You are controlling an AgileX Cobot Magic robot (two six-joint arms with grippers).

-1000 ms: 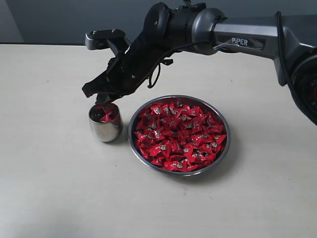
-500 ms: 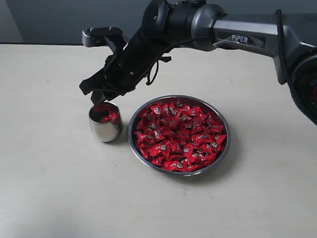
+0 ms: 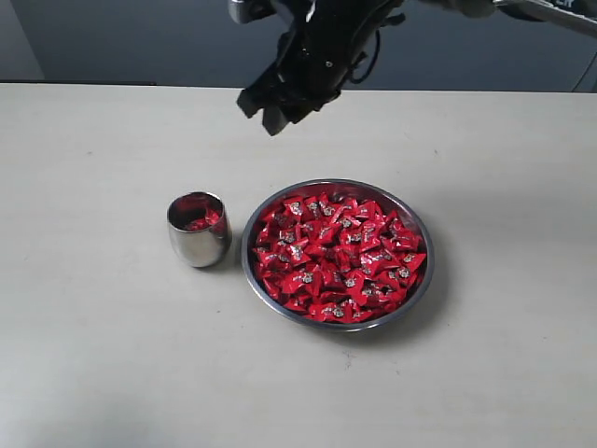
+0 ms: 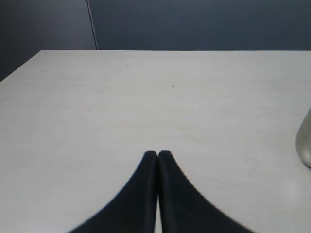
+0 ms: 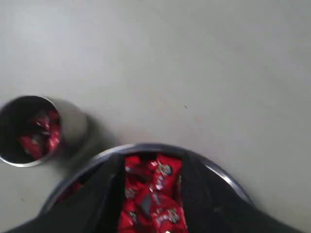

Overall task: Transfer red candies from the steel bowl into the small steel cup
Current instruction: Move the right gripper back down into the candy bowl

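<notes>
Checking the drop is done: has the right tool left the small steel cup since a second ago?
Yes. The right tool rose and swung right, off the small steel cup, toward the far side of the steel bowl.

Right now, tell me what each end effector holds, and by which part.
Nothing is held. The right end effector hangs open and empty, with only air between its fingers. The left end effector is shut on nothing.

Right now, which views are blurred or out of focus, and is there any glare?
Exterior view: steel bowl and small steel cup sharp with soft shadows, right tool slightly smeared. Right wrist view: whole frame soft, red candies blurred. Left wrist view: closed left tool out of focus, table evenly lit, no glare.
</notes>
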